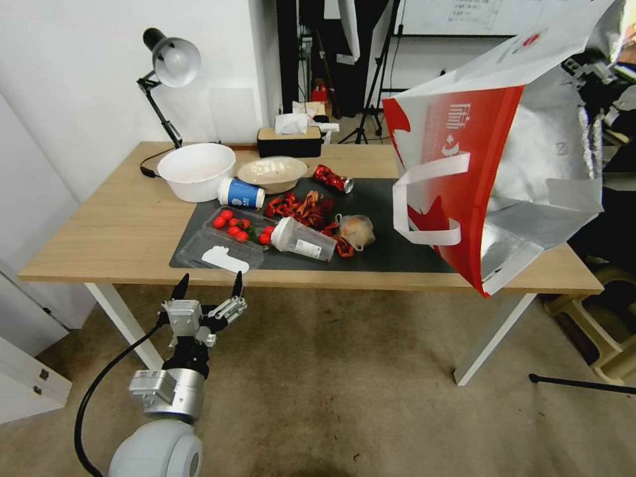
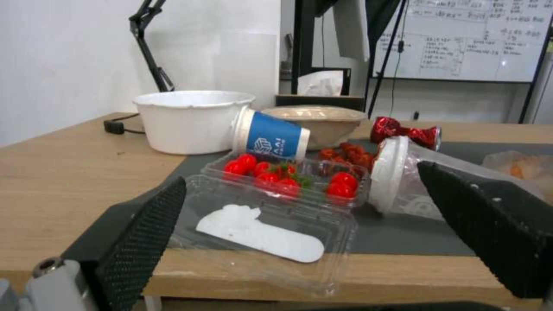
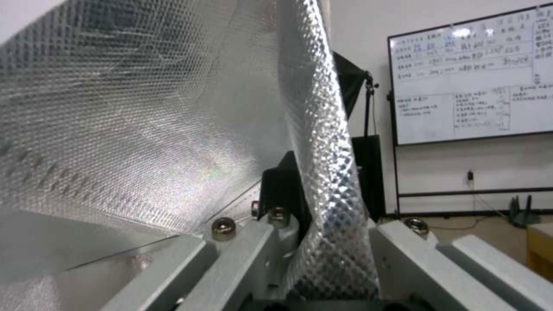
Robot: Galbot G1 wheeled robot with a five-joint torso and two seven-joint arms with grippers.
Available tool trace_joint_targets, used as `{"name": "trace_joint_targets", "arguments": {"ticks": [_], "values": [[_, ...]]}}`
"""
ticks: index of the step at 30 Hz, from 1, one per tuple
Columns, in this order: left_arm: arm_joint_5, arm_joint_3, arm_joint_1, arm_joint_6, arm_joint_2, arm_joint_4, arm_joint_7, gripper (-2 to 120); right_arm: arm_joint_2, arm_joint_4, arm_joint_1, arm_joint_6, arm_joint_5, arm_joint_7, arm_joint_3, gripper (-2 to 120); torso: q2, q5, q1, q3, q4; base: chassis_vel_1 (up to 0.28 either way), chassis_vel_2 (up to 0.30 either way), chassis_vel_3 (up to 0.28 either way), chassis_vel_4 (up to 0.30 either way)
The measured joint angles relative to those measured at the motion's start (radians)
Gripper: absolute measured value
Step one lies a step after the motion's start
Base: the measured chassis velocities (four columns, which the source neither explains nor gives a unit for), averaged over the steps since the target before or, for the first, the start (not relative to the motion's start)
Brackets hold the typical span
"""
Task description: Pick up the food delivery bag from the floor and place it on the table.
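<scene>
While the table (image 1: 99,232) spans the middle of the head view with its dark grey mat (image 1: 391,218) at centre, the food delivery bag (image 1: 490,172) hangs in the air at about 2 o'clock, tilted, its red face turned toward 9 o'clock and its open, foil-lined mouth toward 4 o'clock. The bag's lowest corner overlaps the table's near edge at the 4 o'clock end of the mat; contact with the top cannot be determined. One white strap handle (image 1: 427,202) loops loose against the red face. The right gripper (image 1: 599,73) sits at the bag's upper rim near 2 o'clock. In the right wrist view, a fold of the silver foil wall (image 3: 328,181) runs down between the right gripper's fingers (image 3: 282,190), which are pinched on it, the rest of the lining billowing to one side. The floor (image 1: 344,397) lies below the table. The left gripper (image 1: 209,283) is held low at 7 o'clock, just short of the table's near edge, its fingers (image 2: 144,242) spread and empty. Directly ahead of it lie a clear clamshell box of cherry tomatoes (image 1: 228,238), a white bowl (image 1: 197,171) and a tipped blue paper cup (image 1: 242,193).
</scene>
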Motion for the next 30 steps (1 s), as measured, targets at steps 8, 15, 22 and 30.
{"name": "trace_joint_targets", "arguments": {"ticks": [8, 15, 22, 30], "values": [[0.0, -0.001, 0.0, 0.0, 0.001, 0.0, 0.0, 100, 0.001, 0.0, 0.002, -0.009, 0.0, 0.014, -0.001, 0, 0.0, 0.0, 0.0, 0.0, -0.0001, 0.0, 0.0, 0.0, 0.0], [0.001, 0.003, -0.003, -0.003, -0.002, 0.006, 0.0, 100, 0.005, 0.0, 0.002, -0.028, 0.007, 0.055, 0.001, 0, 0.0, -0.0001, 0.0, 0.0, -0.0001, 0.0, 0.0, 0.0, 0.0], [0.002, 0.003, 0.003, -0.004, -0.001, 0.004, 0.001, 100, 0.052, 0.008, 0.013, -0.083, -0.005, 0.155, -0.026, 0, 0.0, 0.0, 0.0, 0.0, 0.0, 0.0, 0.0, 0.0, 0.0], [0.003, -0.001, 0.005, -0.007, -0.003, 0.001, 0.001, 100, 0.081, -0.003, 0.108, -0.175, 0.039, 0.34, -0.097, 0, 0.0, -0.0001, 0.0, 0.0, 0.0, 0.0, 0.0, 0.0, 0.0]]}}
